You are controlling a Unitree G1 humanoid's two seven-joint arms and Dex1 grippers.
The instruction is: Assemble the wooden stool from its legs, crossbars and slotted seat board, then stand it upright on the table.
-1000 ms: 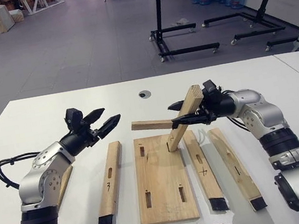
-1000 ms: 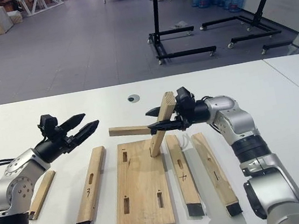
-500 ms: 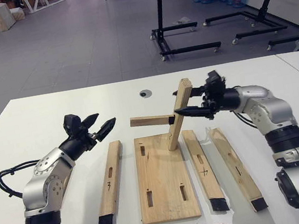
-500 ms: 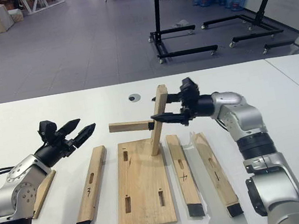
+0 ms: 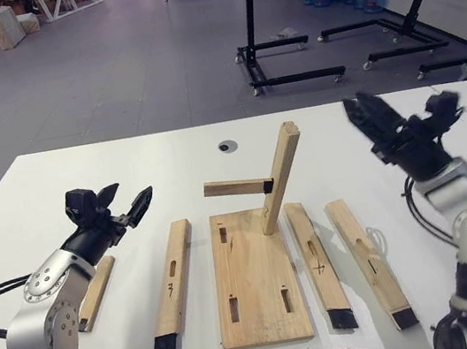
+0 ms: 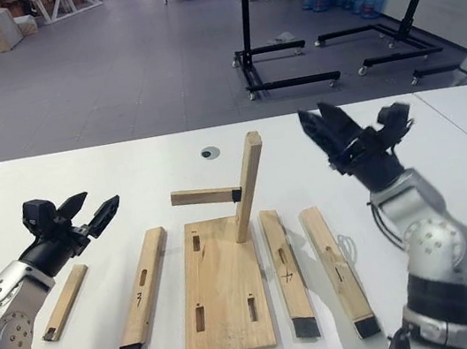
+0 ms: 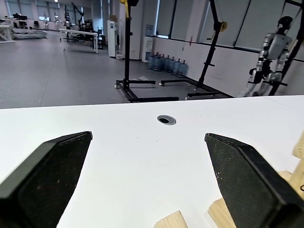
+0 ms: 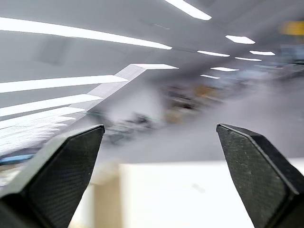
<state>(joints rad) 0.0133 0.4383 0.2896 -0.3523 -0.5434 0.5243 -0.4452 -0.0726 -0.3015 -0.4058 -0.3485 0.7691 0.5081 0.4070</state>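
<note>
The slotted seat board [image 5: 259, 288] lies flat mid-table. One leg [image 5: 279, 176] stands in its far right slot, leaning right, with a crossbar [image 5: 234, 188] jutting left from it. Three more legs lie flat: one left of the board [image 5: 171, 283] and two on its right [image 5: 316, 259] [image 5: 369, 261]. A short crossbar [image 5: 97, 291] lies far left. My left gripper [image 5: 131, 190] hovers open over the table's left side, holding nothing. Raised at the right, clear of the leg, my right gripper [image 5: 357, 102] is open and empty, its fingers [image 8: 57, 166] pointing upward.
The white table [image 5: 81, 173] has a round cable hole [image 5: 227, 147] behind the board. The shadow of my right arm's cable falls beside the rightmost leg. Black stands [image 5: 284, 49] are on the floor beyond the table.
My right gripper let go of the standing leg and swung up and to the right. My left gripper drew back to the left. The leg stays upright in the board.
</note>
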